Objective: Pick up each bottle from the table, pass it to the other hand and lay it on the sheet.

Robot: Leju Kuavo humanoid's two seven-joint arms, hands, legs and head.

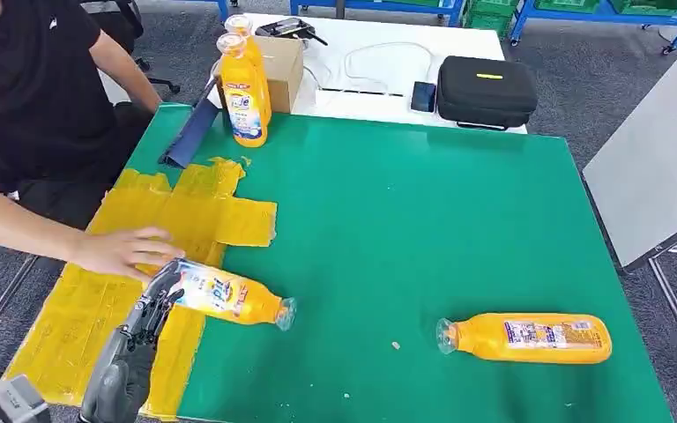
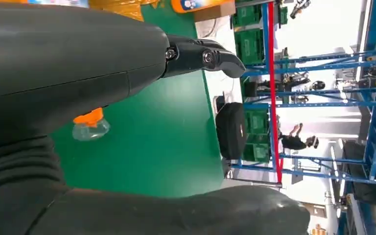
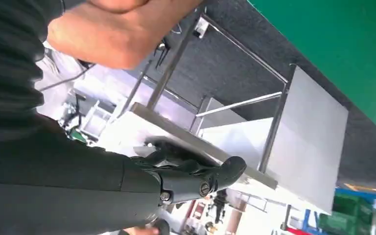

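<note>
Four bottles, one yellow sheet, one black case.

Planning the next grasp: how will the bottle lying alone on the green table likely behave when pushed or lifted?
The lying bottle looks rounded, so it may roll on the smooth green table. Full of orange liquid, it is probably heavy. Its glossy plastic could be slippery.

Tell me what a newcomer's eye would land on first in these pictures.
First, the robot's left hand close to an orange bottle at the right edge of the yellow sheet, with a person's hand resting right beside it. Next, a second orange bottle lies on its side on the green table at near right, and two more bottles stand upright at the far edge.
</note>
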